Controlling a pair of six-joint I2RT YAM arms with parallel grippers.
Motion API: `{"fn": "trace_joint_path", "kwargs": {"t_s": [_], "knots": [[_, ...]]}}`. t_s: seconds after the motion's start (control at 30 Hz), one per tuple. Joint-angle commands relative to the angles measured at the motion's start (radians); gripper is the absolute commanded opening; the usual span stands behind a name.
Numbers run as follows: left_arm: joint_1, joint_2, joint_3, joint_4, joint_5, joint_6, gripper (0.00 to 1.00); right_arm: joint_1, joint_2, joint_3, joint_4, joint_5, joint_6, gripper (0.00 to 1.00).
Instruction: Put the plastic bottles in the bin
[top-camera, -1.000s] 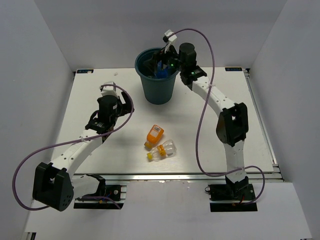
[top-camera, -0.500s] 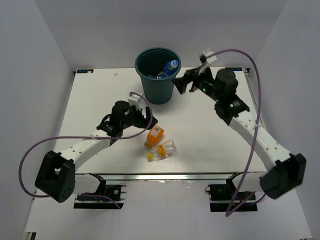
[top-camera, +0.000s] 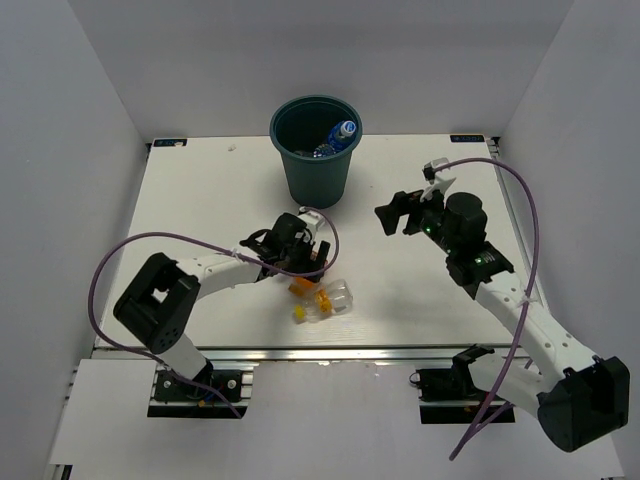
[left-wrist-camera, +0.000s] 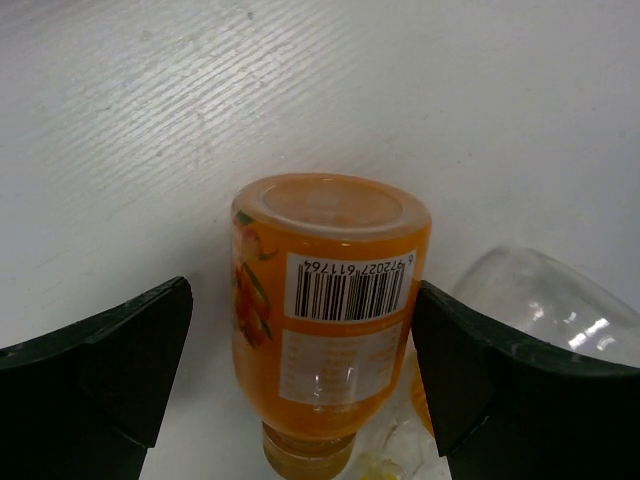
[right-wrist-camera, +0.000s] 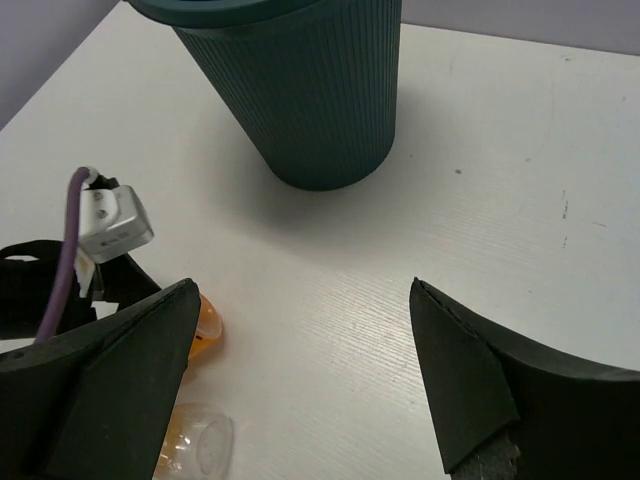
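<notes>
The left gripper (left-wrist-camera: 300, 345) is down around an orange bottle (left-wrist-camera: 325, 280) that lies on its side on the white table (left-wrist-camera: 120, 110). Its jaws are spread wide, one finger on each side of the bottle's body with a gap on the left side only, so nothing is gripped. A clear bottle (left-wrist-camera: 545, 305) lies just beside the orange one, close to one of those fingers. The right gripper (right-wrist-camera: 300, 370) is also wide open and empty, held above the table with the dark green bin (right-wrist-camera: 310, 100) standing ahead of it. The bin is well beyond the left gripper and has bottles inside (top-camera: 341, 132). The step in hand looks like picking up the orange bottle. The next move calls for closing on its body without catching the clear bottle, then carrying it over the bin's rim.
</notes>
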Motion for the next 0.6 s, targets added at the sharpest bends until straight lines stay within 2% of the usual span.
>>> {"fn": "trace_joint_path", "kwargs": {"t_s": [0.0,0.07,0.1,0.13,0.2,0.27,0.3,0.43,0.57], "knots": [[-0.008,0.022,0.062,-0.049,-0.081,0.013,0.97,-0.006,-0.041,-0.023,0.013,0.025,-0.012,0.89],[-0.008,0.034,0.07,-0.055,-0.074,-0.002,0.9,-0.009,-0.049,-0.03,0.023,0.032,-0.025,0.89],[-0.008,0.039,0.071,-0.058,-0.071,-0.005,0.77,-0.009,-0.047,-0.027,0.019,0.041,-0.024,0.89],[-0.008,0.033,0.076,-0.063,-0.074,-0.007,0.7,-0.011,-0.041,-0.023,0.014,0.039,-0.024,0.89],[-0.008,0.019,0.081,-0.079,-0.109,-0.017,0.65,-0.009,-0.035,-0.014,0.0,0.03,-0.022,0.89],[-0.008,-0.015,0.094,-0.105,-0.198,-0.037,0.55,-0.011,-0.029,-0.012,0.0,0.027,-0.022,0.9],[-0.008,-0.026,0.107,-0.124,-0.284,-0.052,0.53,-0.011,-0.027,-0.012,0.0,0.024,-0.025,0.89],[-0.008,-0.089,0.199,-0.233,-0.482,-0.109,0.49,-0.011,-0.03,-0.014,-0.007,0.019,-0.033,0.89],[-0.008,-0.225,0.269,-0.199,-0.574,-0.082,0.46,-0.011,-0.032,-0.012,-0.021,0.012,-0.041,0.89]]}}
